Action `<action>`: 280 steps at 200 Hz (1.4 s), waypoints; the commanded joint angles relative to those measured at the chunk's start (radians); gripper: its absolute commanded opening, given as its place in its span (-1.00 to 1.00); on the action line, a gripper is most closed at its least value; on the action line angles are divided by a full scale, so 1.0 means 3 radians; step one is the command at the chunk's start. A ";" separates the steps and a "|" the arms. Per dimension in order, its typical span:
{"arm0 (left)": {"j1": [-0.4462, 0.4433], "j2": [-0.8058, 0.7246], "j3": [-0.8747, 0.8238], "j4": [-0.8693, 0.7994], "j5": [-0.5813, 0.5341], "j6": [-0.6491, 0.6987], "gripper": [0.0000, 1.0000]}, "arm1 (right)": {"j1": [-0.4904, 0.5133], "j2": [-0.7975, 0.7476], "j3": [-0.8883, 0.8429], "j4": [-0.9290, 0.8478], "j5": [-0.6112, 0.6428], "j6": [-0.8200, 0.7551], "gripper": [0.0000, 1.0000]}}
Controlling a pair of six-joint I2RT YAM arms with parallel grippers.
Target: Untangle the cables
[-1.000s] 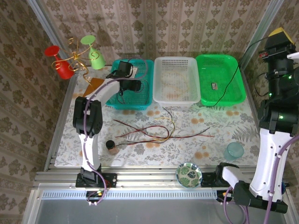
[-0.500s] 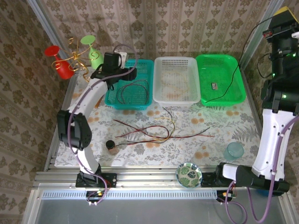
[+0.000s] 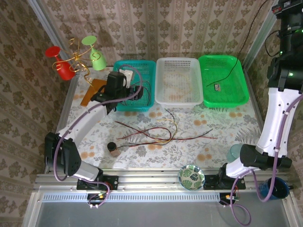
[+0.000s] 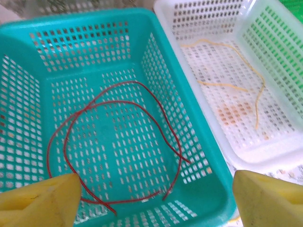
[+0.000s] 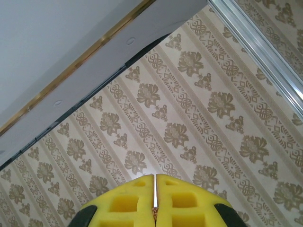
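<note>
The left hand (image 4: 154, 196), arm stretched forward, hangs over the teal perforated-plastic basket (image 4: 75, 23) with its yellow foam pads (image 4: 38, 198) spread wide and empty. Beneath it a string-thin dark-red cable (image 4: 118, 101) lies in loose loops, and to its right a fine yellow cable (image 4: 222, 86) squiggles across the white mesh basket (image 4: 208, 19). More cables (image 3: 156, 135) (red, black, yellow-orange, a flat tangle) lie on the floral tabletop (image 3: 227, 125) nearer my bases than that hand. The right hand (image 5: 155, 198) is raised high toward the wallpaper (image 5: 189, 118), pads pressed together — whether they pinch anything I cannot tell.
</note>
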State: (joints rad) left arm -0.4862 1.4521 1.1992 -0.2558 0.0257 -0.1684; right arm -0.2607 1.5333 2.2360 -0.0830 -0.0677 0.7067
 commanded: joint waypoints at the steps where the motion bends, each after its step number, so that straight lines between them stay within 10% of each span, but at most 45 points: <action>1: -0.0099 -0.0212 -0.0168 0.0204 -0.0143 -0.0162 0.67 | 0.0021 0.0172 0.0167 0.0143 0.0027 -0.0161 -1.00; 57: -0.0288 -0.0464 -0.0420 0.0185 -0.0319 -0.0251 0.67 | 0.0079 0.0552 -0.0017 0.0155 0.0049 -0.0534 -1.00; 172: -0.0455 -0.0881 -0.0770 0.0040 -0.0523 -0.0387 0.67 | 0.0404 0.0784 -0.2389 0.0650 0.0196 -0.1160 -1.00; 280: -0.0727 -0.1024 -0.0955 -0.0035 -0.0760 -0.0538 0.67 | 0.0404 0.1751 -0.1747 -0.0721 0.0462 -0.0906 -1.00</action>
State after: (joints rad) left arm -0.6823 1.1755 0.9268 -0.2485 -0.1654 -0.3035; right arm -0.1375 1.9900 1.6558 -0.1688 -0.0086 0.4038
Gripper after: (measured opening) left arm 0.837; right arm 0.063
